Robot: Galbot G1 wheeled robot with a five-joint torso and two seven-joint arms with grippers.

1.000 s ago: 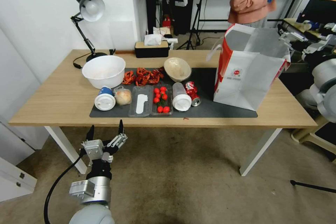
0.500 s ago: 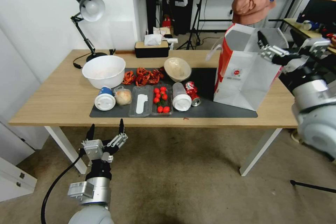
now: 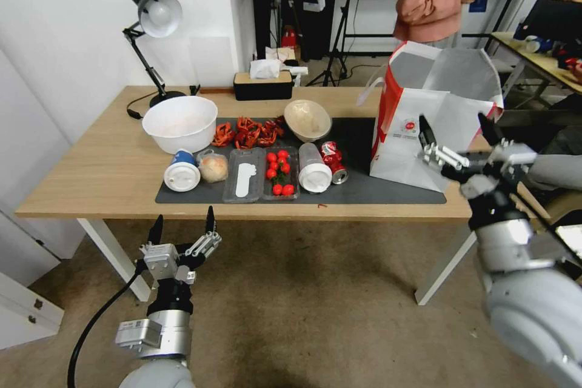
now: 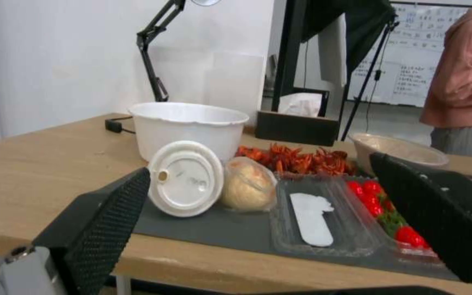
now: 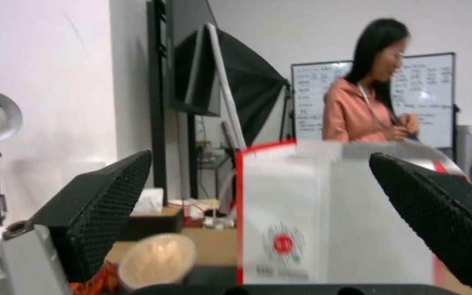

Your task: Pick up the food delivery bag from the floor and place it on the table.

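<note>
Food delivery bag (image 3: 424, 124): upright on table (image 3: 91, 176), right end of the mat. Right gripper (image 3: 456, 144): fingers spread, empty, near side of bag. Left gripper (image 3: 182, 231): spread, idle, low. Advice: withdraw clear, avoid toppling bag.

Left gripper (image 3: 182, 227): jaws spread wide, held low before the table's (image 3: 91, 182) front edge, fingers pointing forward.
Right gripper (image 3: 456, 133): jaws spread wide, raised near the table's right end.

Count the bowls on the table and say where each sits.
2. A large white bowl at the mat's far left corner, and a smaller beige bowl tilted at the mat's far edge, beside the crayfish.
</note>
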